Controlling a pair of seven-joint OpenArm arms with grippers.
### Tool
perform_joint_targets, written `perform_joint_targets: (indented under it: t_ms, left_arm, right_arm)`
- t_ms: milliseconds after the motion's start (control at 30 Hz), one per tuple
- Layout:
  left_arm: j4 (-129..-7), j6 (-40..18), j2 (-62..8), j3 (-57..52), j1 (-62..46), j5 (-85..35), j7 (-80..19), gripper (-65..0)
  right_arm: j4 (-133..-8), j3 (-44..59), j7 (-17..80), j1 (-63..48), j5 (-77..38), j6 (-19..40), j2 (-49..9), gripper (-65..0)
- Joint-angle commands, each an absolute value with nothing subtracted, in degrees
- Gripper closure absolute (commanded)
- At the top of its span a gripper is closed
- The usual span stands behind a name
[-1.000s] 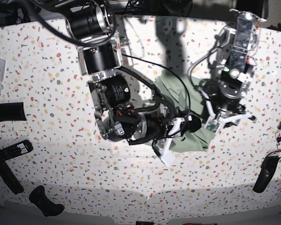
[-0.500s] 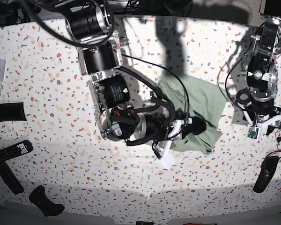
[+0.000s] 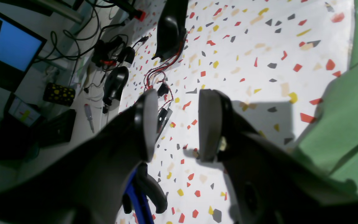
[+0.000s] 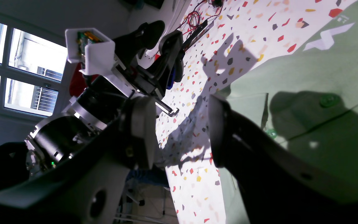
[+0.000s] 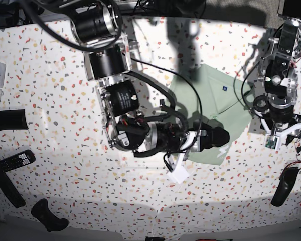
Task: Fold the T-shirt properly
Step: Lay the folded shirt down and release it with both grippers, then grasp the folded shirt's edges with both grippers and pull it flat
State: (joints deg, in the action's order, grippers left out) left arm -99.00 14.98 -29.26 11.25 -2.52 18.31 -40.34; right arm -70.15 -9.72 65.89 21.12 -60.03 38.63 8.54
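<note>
The pale green T-shirt (image 5: pixel 218 103) lies folded on the speckled table, right of centre in the base view, with a small dark label showing. My right gripper (image 5: pixel 214 136) sits over its near edge, open. In the right wrist view the right gripper (image 4: pixel 179 130) holds nothing, and the T-shirt (image 4: pixel 306 77) with its buttons and white mark spreads to the right of the fingers. My left gripper (image 5: pixel 286 134) hangs over bare table to the right of the shirt. In the left wrist view the left gripper (image 3: pixel 177 124) is open and empty, with the T-shirt (image 3: pixel 353 109) at the right edge.
A remote control (image 5: pixel 17 160) and black tools (image 5: pixel 7 120) lie at the table's left. A black handle (image 5: pixel 49 215) rests near the front edge, another black piece (image 5: pixel 283 186) at the right. Red wires (image 3: pixel 158 74) lie on the table near its edge; a screwdriver (image 3: pixel 89 113) and a monitor (image 3: pixel 5 46) stand beyond the table edge.
My right gripper has opened and let go of the shirt, which now lies flatter and wider. The left arm swung right off the shirt a second ago and has since held still.
</note>
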Motion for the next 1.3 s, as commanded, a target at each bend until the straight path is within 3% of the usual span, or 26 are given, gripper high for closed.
perform_joint_targets:
  t_ms: [0,100,267,400,633,767,900,1067,1267]
  left_arm:
    - [-100.16,15.90,-30.02,10.87,-1.58,19.44,-39.38,-19.6]
    - [-100.16,15.90,-30.00,10.87,-1.58,18.98,-41.25,-19.6]
    - [-100.38,15.92,-28.71,10.87,-1.58,14.33,-41.87,-19.6]
    - [-103.83,15.86,-24.91,10.87,-1.63,9.21,-42.02,-19.6]
    - [-116.90,9.13,-17.76,10.94,-4.89,1.04,-43.09,-19.6]
    - [-118.04,8.08,-16.69,10.98,-8.64,-2.48,-43.05,-19.6]
    - [-118.04,7.73,-16.67,10.98,-14.46,-6.48,-41.85,-19.6]
    - [-117.43,1.87,-13.89,10.98,-21.32,-8.19,-36.10,-19.6]
    - [-113.82,-0.97,-9.98,10.98,-22.57,-8.10,-35.51,-19.6]
  right_arm:
    - [-71.20,-9.76,65.01,23.05,-61.23,40.00,9.00,-26.4]
    - [-71.20,-9.72,61.19,24.18,-53.28,40.00,9.00,-26.4]
    - [-70.78,-9.72,42.70,26.09,-27.14,40.00,9.00,-26.3]
    - [-68.69,-9.72,36.10,27.64,-16.80,40.00,9.00,-26.3]
    - [-50.30,-9.72,29.93,36.38,-13.50,40.00,9.00,-26.3]
    - [-40.49,-9.72,27.66,40.82,-10.31,40.00,9.00,-26.3]
    - [-39.48,-9.72,27.09,40.18,-6.09,40.00,9.00,-26.3]
    - [-39.48,-9.74,27.29,37.41,-6.13,40.00,9.00,-26.3]
    - [-39.53,-9.74,30.02,32.84,-6.24,40.00,8.80,-26.3]
